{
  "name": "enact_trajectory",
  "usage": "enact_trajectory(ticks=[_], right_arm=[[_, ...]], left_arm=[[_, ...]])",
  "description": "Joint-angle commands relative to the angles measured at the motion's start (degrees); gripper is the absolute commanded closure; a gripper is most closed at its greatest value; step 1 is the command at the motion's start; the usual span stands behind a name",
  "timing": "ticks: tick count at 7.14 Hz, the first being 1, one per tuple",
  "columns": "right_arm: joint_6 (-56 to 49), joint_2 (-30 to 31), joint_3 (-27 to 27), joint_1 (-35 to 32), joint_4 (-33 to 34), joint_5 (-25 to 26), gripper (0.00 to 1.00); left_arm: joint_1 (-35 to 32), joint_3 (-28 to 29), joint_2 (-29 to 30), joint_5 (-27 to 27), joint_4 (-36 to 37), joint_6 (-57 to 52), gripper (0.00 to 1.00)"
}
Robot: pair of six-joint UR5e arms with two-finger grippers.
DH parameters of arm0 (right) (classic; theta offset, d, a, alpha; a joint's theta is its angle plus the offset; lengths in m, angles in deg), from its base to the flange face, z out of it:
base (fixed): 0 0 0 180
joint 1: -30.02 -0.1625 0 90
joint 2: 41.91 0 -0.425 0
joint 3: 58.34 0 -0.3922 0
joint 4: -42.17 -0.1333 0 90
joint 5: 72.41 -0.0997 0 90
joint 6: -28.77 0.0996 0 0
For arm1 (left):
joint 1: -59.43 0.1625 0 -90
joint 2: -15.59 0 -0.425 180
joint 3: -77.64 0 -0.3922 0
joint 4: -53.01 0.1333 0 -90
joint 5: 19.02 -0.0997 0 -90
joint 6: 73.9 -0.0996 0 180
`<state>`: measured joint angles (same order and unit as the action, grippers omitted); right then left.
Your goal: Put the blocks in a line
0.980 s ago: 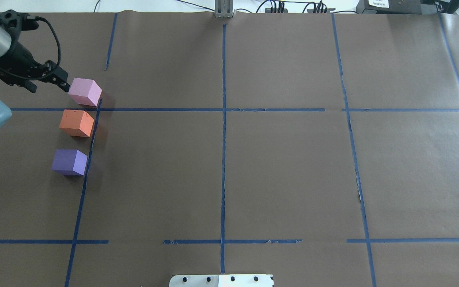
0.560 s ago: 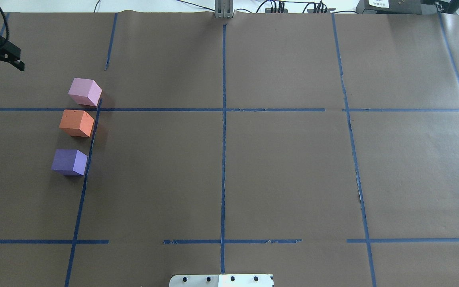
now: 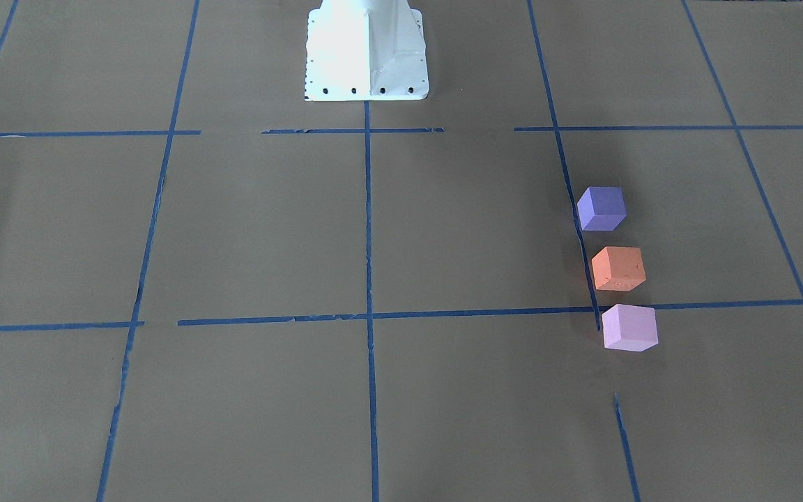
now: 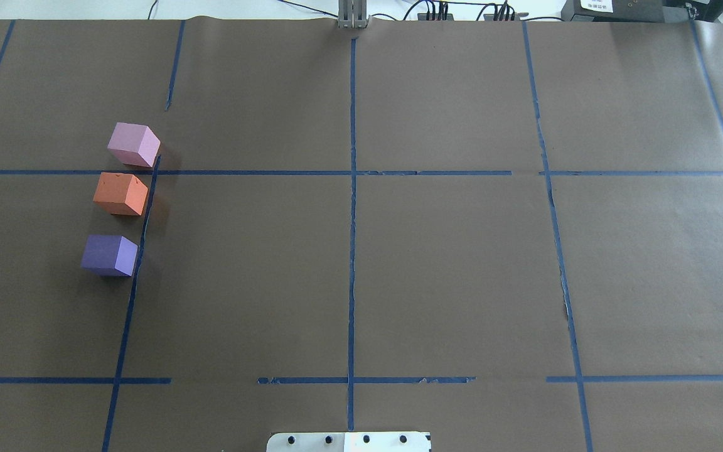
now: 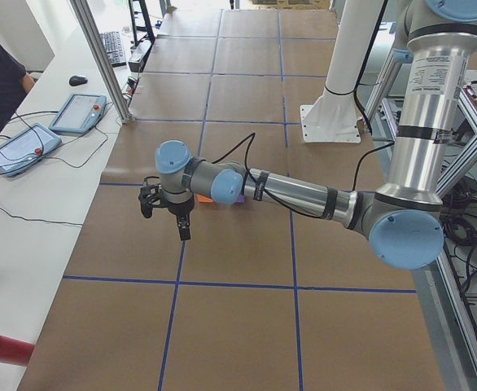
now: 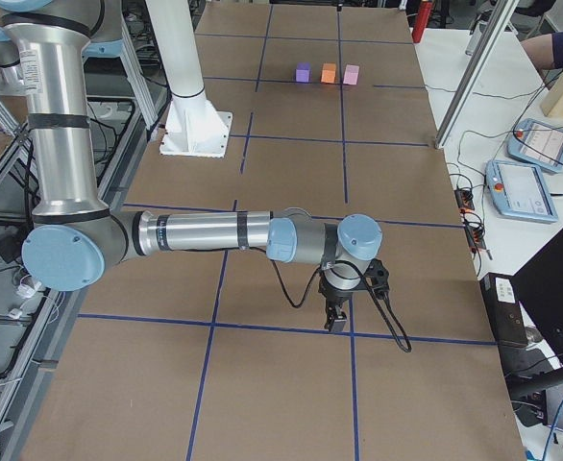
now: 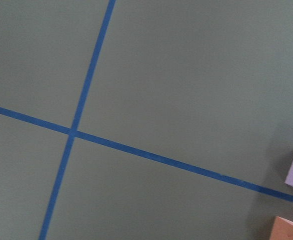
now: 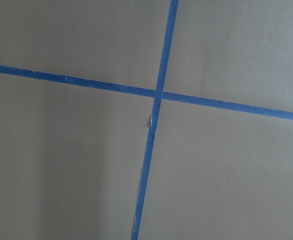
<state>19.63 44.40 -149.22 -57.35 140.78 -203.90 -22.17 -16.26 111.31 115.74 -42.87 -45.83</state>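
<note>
Left end effector (image 5: 184,231) hangs near 3 blocks (image 4: 121,194).

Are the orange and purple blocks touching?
Apart. The overhead view shows a strip of bare paper between the orange block and the purple block; the front-facing view shows the same gap.

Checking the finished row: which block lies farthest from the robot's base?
The pale pink block, at the row's far end beyond the crosswise blue tape; the orange block sits mid-row, the purple block at the near end.
</note>
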Motion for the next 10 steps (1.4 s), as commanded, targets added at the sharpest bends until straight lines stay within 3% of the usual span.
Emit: enact_trajectory(ticks=[1, 3, 6, 10], right_arm=[[0.0, 0.0, 0.0, 0.0, 0.0, 0.0, 0.0], [0.0, 0.0, 0.0, 0.0, 0.0, 0.0, 0.0], [0.0, 0.0, 0.0, 0.0, 0.0, 0.0, 0.0], [0.0, 0.0, 0.0, 0.0, 0.0, 0.0, 0.0]], left_arm=[[-6.4, 6.1, -1.2, 4.0, -2.6, -16.0, 0.0], [-11.7, 7.1, -1.2, 3.7, -1.9, -28.4, 0.0], [-13.7, 2.2, -3.3, -2.4, -1.3, -33.1, 0.0], [-13.7, 2.5, -4.1, -1.9, -1.2, -33.2, 0.0]])
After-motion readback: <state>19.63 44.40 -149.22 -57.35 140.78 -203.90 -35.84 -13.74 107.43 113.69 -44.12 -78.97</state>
